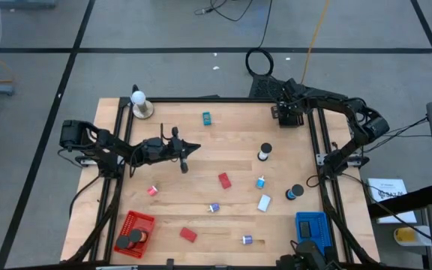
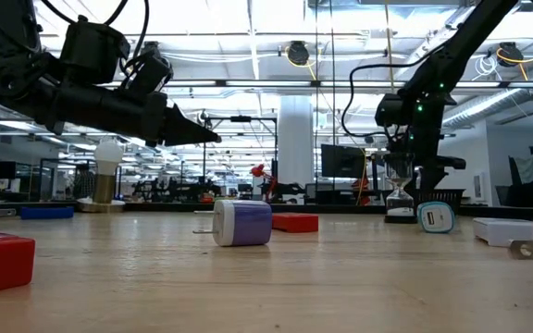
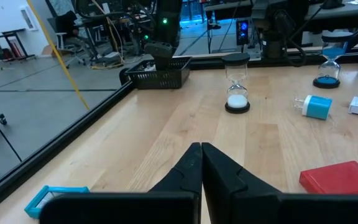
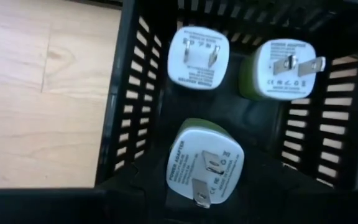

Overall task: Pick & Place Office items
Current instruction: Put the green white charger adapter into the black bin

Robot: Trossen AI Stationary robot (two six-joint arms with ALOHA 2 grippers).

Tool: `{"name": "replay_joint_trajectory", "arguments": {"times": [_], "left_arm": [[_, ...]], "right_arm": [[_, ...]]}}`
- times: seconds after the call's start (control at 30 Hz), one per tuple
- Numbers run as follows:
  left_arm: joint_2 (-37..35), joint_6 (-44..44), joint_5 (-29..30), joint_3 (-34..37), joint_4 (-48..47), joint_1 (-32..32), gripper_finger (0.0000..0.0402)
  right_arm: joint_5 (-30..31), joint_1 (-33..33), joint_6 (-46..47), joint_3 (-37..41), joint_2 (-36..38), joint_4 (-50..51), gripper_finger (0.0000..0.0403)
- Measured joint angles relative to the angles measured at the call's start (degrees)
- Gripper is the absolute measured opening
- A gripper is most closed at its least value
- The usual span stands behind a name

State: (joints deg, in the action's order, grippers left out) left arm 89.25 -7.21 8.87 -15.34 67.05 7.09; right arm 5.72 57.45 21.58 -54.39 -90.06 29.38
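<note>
Grey floor with dark tape lines surrounds my wooden table (image 1: 201,161), and the low view looks past it into a lab under ceiling lights. Starting at the left, my left gripper (image 1: 194,147) hangs above the boards left of centre, jaws pressed together with nothing between them, pointing toward the middle of the table. Near the back left corner stands a white ball (image 1: 137,97) on its tan base. At the front left, a red basket (image 1: 134,234) holds a dark disc, with a red block (image 1: 188,235) just to its right. A teal piece (image 1: 207,118) lies near the back edge. Toward the middle I see another red block (image 1: 224,180), a purple plug (image 2: 242,223) on its side, and a white hourglass (image 3: 237,82) standing upright. Further right are a blue plug (image 3: 316,107) and an hourglass with blue sand, then a blue basket (image 1: 311,226) at the front right. My right gripper (image 1: 289,112) sits over a black basket (image 4: 135,99) at the back right corner; three white-faced plugs (image 4: 205,163) lie inside, and its jaws stand partly open.
</note>
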Motion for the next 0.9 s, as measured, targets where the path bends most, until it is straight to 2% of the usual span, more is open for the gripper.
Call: {"name": "replay_joint_trajectory", "arguments": {"times": [0.23,0.4,0.6,0.8,0.9], "left_arm": [[0.0,0.0,0.0,0.0,0.0,0.0,0.0019],[0.0,0.0,0.0,0.0,0.0,0.0,0.0004],[0.0,0.2,0.0,0.0,0.0,0.0,0.0019],[0.0,0.2,0.0,0.0,0.0,0.0,0.0004],[0.0,0.2,0.0,0.0,0.0,0.0,0.0011]], "right_arm": [[0.0,0.0,-0.3,0.0,-1.8,0.2,0.0154],[0.0,0.0,-1.4,0.0,-3.9,-1.3,0.0151],[0.1,0.0,-1.8,0.0,-4.1,-2.0,0.0180],[0.1,0.0,-3.3,0.0,-4.1,-1.9,0.0207],[0.2,0.0,-3.8,0.0,-4.1,-1.9,0.0224]]}}
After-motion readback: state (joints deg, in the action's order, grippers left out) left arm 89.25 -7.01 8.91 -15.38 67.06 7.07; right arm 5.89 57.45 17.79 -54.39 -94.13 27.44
